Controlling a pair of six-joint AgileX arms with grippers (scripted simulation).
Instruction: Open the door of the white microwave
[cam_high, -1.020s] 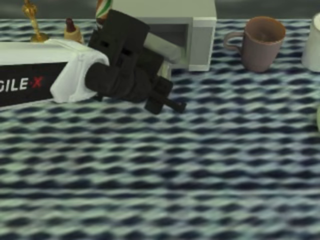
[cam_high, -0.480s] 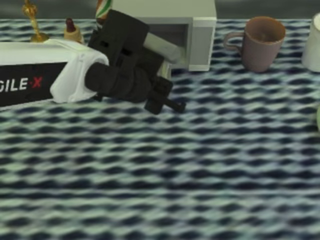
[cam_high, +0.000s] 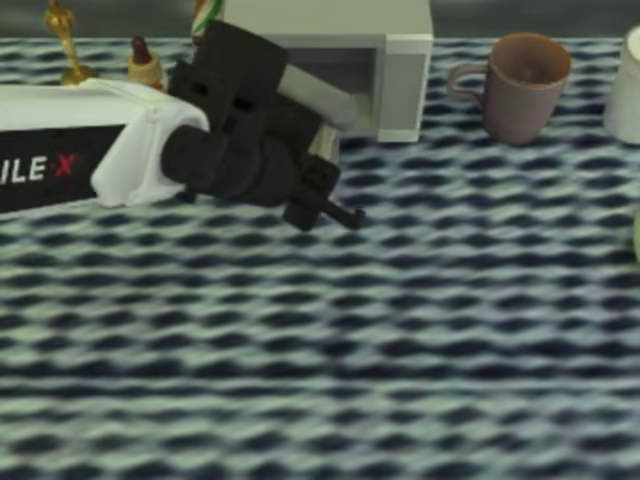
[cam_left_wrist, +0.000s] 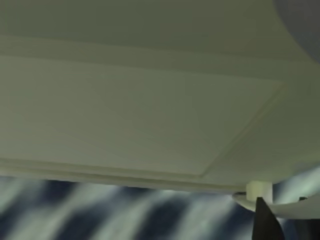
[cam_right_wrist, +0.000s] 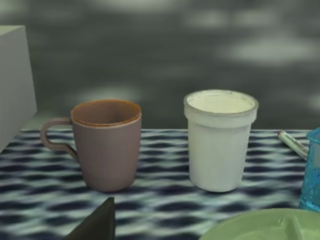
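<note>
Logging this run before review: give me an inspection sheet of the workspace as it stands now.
Surface: table under a blue-and-white woven-pattern cloth.
Job's things: white microwave at the far edge; door swung partly open.
Clutter: brown mug, white cup, green plate, blue container, marker, gold trophy, small bottle.
End effectors: left end effector at the door; right arm's barely in view.
Cables: nothing seen.
Surroundings: dark blurred backdrop.

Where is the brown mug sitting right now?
In the top view the brown mug stands at the table's far edge, right of centre, between the white microwave and a white cup.
</note>
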